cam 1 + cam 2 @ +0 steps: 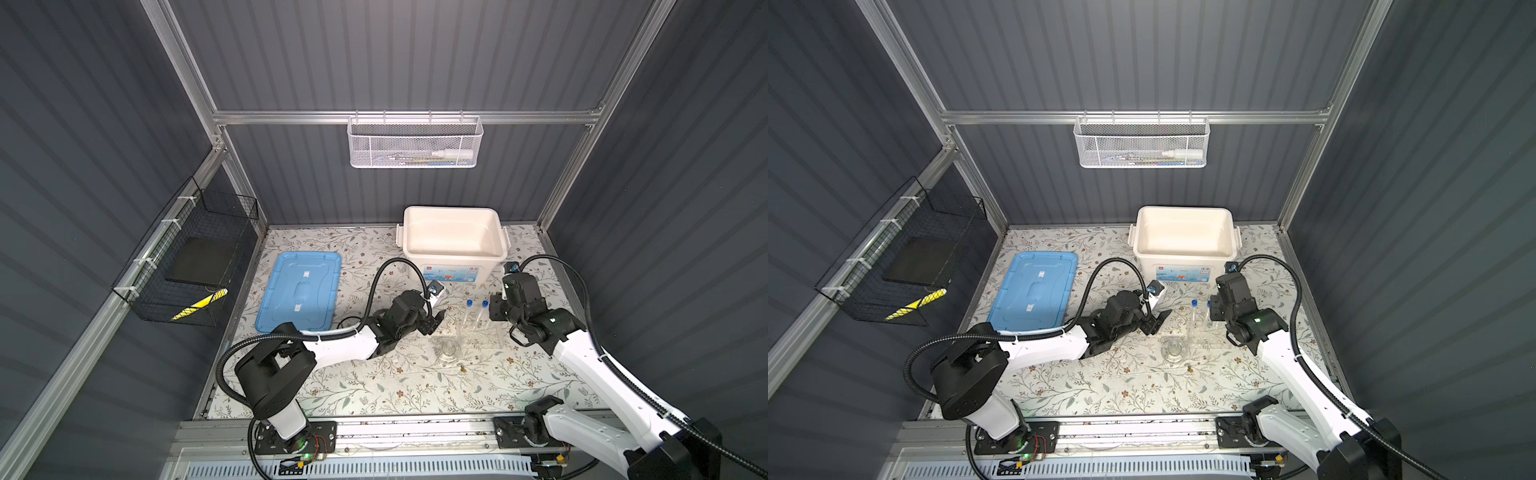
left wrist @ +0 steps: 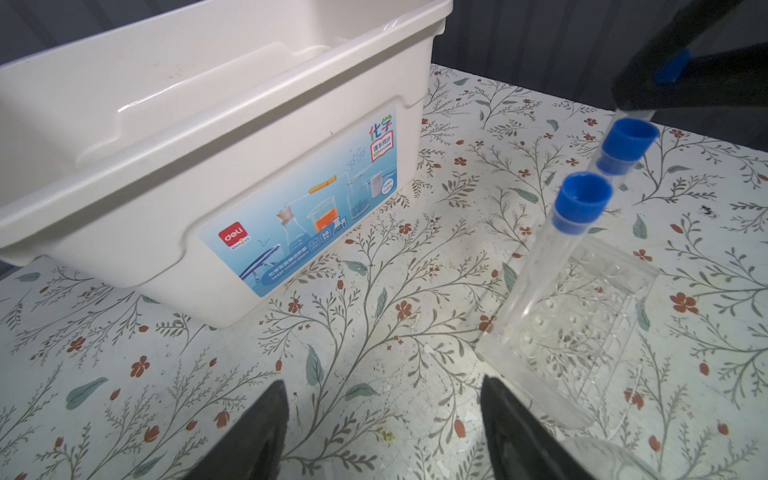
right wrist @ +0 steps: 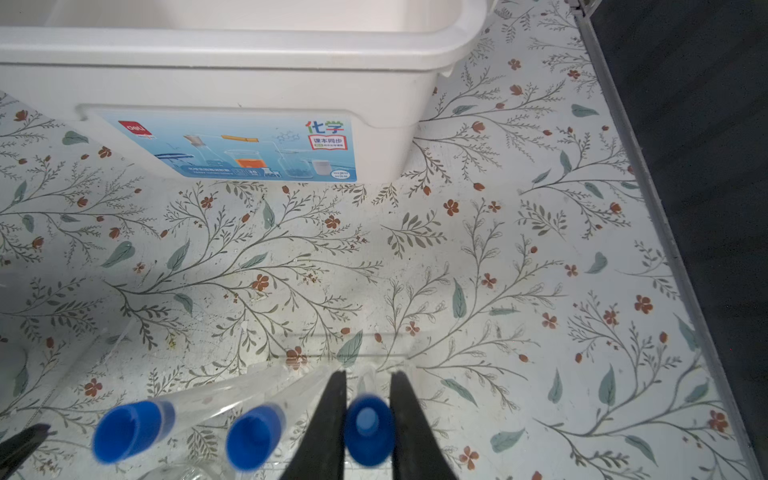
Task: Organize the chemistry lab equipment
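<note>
Two clear blue-capped test tubes (image 1: 469,304) (image 1: 1194,303) stand tilted in the clear plastic rack (image 1: 484,334) (image 1: 1206,334) (image 2: 582,328). The wrist views show them up close (image 2: 582,203) (image 3: 129,430). My right gripper (image 3: 368,374) (image 1: 496,309) is shut on a third blue-capped tube (image 3: 368,430) (image 2: 673,68) at the rack's right end. My left gripper (image 2: 384,415) (image 1: 436,322) (image 1: 1158,322) is open and holds nothing, low over the mat just left of the rack. A small clear glass flask (image 1: 448,351) (image 1: 1173,349) stands in front of the rack.
An open white storage box (image 1: 451,210) (image 2: 208,166) (image 3: 249,41) stands behind the rack. Its blue lid (image 1: 299,286) lies at the left. A white mesh basket (image 1: 415,141) hangs on the back wall. A black wire basket (image 1: 191,257) hangs on the left wall.
</note>
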You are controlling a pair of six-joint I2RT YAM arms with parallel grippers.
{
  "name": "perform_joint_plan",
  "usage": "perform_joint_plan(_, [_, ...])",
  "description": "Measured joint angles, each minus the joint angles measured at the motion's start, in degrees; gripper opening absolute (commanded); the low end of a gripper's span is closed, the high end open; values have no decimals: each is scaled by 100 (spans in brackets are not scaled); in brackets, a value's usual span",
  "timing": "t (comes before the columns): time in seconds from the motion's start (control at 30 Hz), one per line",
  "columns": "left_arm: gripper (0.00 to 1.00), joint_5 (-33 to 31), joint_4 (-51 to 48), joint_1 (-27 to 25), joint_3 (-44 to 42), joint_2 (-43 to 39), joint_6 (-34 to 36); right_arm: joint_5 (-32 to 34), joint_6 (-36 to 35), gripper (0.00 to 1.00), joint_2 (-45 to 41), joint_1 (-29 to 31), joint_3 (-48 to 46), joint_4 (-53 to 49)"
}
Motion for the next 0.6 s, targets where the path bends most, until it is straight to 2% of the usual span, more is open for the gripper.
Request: perform_joint_plan(0.6, [75, -2, -2, 0, -11, 2, -20, 127, 68, 22, -4, 166, -168, 61])
